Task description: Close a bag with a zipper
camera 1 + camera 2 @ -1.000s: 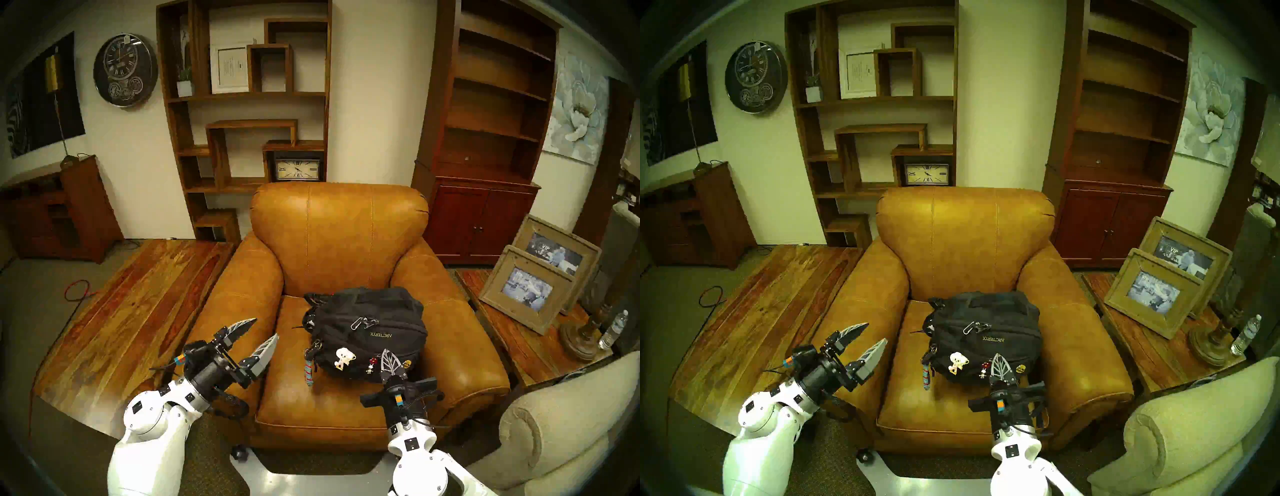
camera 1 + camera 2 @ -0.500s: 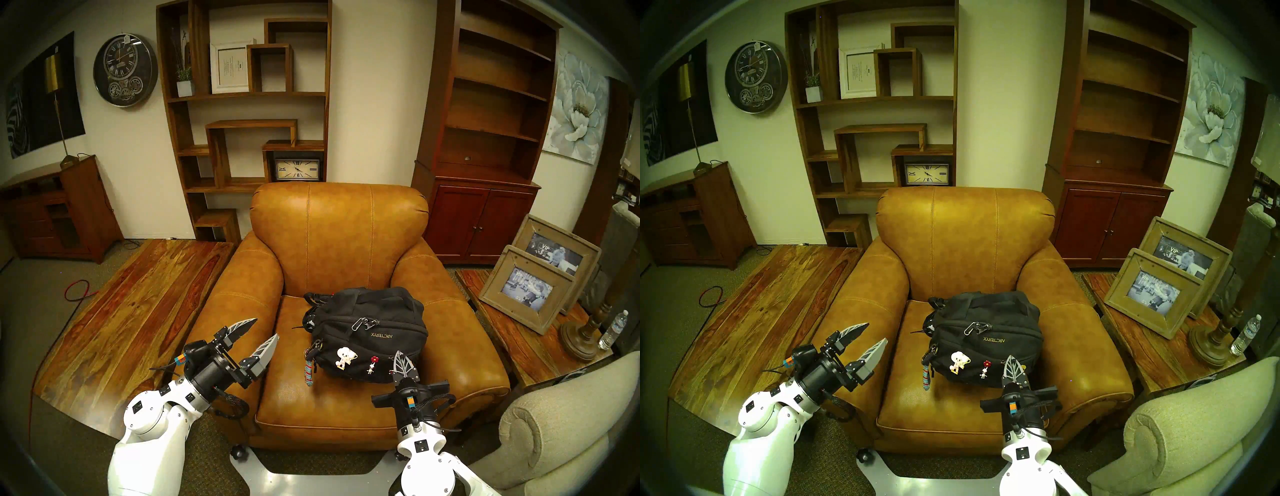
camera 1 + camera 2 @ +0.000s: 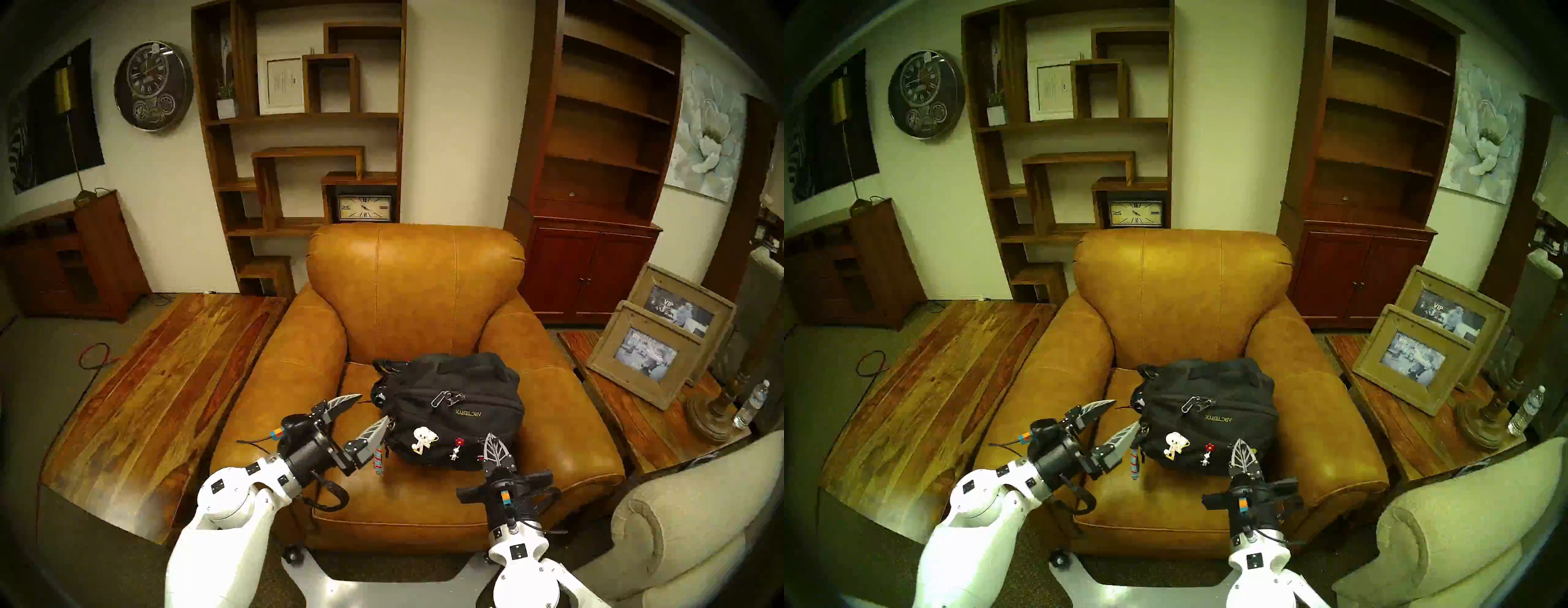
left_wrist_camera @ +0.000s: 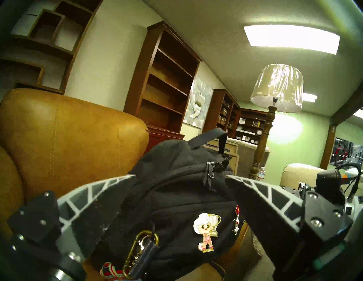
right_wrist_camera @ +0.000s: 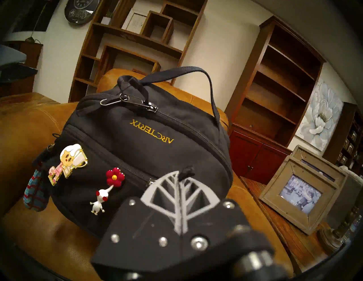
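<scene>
Black ARC'TERYX backpack on tan leather armchair seat. Left gripper wide open beside its left end; right gripper pinched shut on front-pocket zipper pull.

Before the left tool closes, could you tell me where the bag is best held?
Take the bag at its left end, coming from the left: the open left tool already flanks that bulging end, clear of the top zipper pulls.

tan leather armchair | wooden shelves | round wall clock | lit ceiling panel
</scene>
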Robot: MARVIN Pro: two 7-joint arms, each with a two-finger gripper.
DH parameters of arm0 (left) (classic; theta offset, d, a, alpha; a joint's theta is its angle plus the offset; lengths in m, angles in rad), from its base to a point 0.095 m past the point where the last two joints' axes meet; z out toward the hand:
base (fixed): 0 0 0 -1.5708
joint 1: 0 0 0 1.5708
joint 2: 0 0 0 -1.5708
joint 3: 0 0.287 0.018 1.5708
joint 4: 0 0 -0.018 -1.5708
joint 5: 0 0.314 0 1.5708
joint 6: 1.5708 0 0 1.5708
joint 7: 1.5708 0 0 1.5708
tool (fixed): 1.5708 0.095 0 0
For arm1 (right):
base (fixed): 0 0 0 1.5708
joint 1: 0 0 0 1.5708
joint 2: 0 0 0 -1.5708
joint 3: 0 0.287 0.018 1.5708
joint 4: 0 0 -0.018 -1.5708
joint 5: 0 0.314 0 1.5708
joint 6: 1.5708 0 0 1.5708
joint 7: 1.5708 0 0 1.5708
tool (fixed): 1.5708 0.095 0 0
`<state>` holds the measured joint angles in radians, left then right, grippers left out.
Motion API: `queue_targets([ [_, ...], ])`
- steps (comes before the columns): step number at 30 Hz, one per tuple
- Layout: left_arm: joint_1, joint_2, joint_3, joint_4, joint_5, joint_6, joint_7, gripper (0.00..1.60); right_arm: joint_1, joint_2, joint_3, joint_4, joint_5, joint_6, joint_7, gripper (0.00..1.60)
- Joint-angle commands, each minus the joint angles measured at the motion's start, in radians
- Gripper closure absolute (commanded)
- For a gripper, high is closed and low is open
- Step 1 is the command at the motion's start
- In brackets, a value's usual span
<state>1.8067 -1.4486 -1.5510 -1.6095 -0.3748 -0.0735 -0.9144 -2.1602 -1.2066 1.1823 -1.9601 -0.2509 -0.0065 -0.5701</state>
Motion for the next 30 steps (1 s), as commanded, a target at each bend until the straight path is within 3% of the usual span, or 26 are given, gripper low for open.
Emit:
queue_targets([
  [1,-0.109,-0.027,0.053,0.013,0.060,-0.029,0.016,0.00,-0.002,-0.001,0.017,-0.034,0.000,-0.013,-0.017,1.60],
  [13,-0.244,0.001,0.088,0.152,0.177,-0.065,-0.020,0.00,-0.020,0.001,0.042,-0.044,0.004,-0.020,-0.016,1.60],
  [23,-0.338,-0.042,0.114,0.266,0.259,-0.144,-0.016,0.00,-0.025,-0.001,0.050,-0.046,0.007,-0.022,-0.007,1.60],
  [30,-0.420,-0.051,0.132,0.393,0.283,-0.221,-0.038,0.00,-0.025,-0.002,0.053,-0.043,0.011,-0.025,-0.003,1.60],
])
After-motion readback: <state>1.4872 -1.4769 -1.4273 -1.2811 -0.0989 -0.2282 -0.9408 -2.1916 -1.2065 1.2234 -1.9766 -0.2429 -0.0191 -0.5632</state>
